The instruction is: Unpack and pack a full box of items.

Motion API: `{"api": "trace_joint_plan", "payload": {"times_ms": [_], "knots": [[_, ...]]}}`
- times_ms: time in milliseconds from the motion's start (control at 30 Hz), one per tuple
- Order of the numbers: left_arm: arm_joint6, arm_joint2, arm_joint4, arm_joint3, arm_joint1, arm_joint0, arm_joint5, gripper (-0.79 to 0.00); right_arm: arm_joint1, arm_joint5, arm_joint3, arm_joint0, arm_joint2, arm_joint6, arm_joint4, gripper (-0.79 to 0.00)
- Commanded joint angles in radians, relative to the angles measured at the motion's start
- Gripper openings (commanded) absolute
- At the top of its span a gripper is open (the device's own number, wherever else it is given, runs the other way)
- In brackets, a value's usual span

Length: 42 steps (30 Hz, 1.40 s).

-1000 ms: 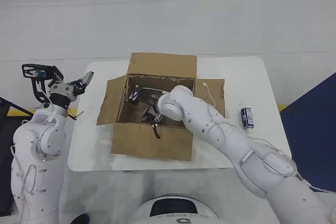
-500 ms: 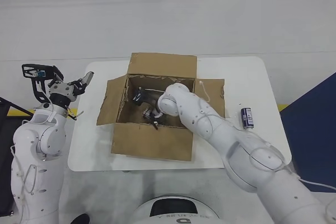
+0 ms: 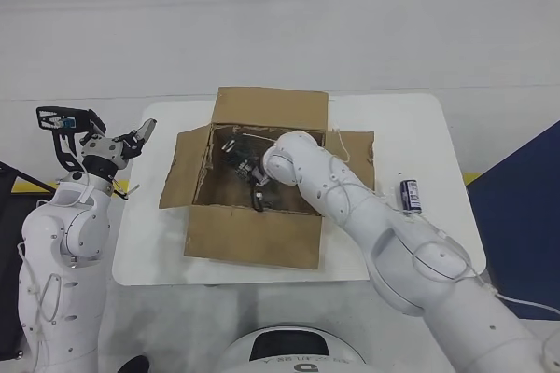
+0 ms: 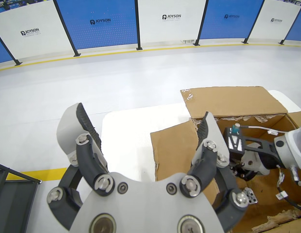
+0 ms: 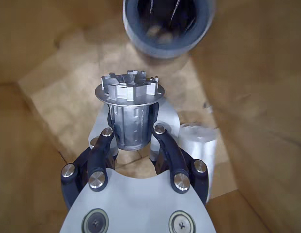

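An open cardboard box stands in the middle of the white table. My right gripper is down inside it, shut on a grey metal part with a round flange and a notched crown. Its white fingers clamp the part's ribbed barrel, and the part hangs above the box floor. My left gripper is held open and empty beyond the table's left edge, where the top view shows it apart from the box.
A dark blue-grey hollow tube lies in the box beyond the held part, and a white cylinder lies beside my right gripper. A small blue can rests on the table right of the box. Box flaps spread outward.
My right gripper has shifted toward the far side of the box interior, still inside it. The left arm has stayed put.
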Motion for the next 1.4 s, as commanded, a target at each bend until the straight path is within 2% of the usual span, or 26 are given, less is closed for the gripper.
{"api": "trace_joint_plan", "payload": {"times_ms": [0,133,267,400,467,633,867,1033,1067,1367], "knots": [[0.000,0.000,0.000,0.000,0.000,0.000,0.000,0.000,0.016,0.044,-0.057,-0.009,0.014,-0.011,-0.025,-0.785],[0.000,0.000,0.000,0.000,0.000,0.000,0.000,0.000,0.069,0.154,-0.239,-0.060,0.058,0.017,-0.103,-0.785],[0.000,0.000,0.000,0.000,0.000,0.000,0.000,0.000,0.147,0.241,-0.537,-0.176,0.141,0.083,-0.218,-0.785],[0.000,0.000,0.000,0.000,0.000,0.000,0.000,0.000,0.245,0.300,-0.932,-0.391,0.289,0.158,-0.408,-0.785],[0.000,0.000,0.000,0.000,0.000,0.000,0.000,0.000,0.281,0.305,-1.095,-0.499,0.363,0.169,-0.495,-0.785],[0.000,0.000,0.000,0.000,0.000,0.000,0.000,0.000,0.334,0.319,-1.364,-0.727,0.526,0.110,-0.622,-0.785],[0.000,0.000,0.000,0.000,0.000,0.000,0.000,0.000,0.368,0.357,-1.556,-0.977,0.726,-0.052,-0.625,-0.785],[0.000,0.000,0.000,0.000,0.000,0.000,0.000,0.000,0.380,0.408,-1.648,-1.132,0.818,-0.078,-0.639,-0.785],[0.000,0.000,0.000,0.000,0.000,0.000,0.000,0.000,0.382,0.389,-1.663,-1.161,0.826,-0.084,-0.622,-0.785],[0.000,0.000,0.000,0.000,0.000,0.000,0.000,0.000,0.382,0.386,-1.662,-1.161,0.824,-0.088,-0.620,-0.785]]}}
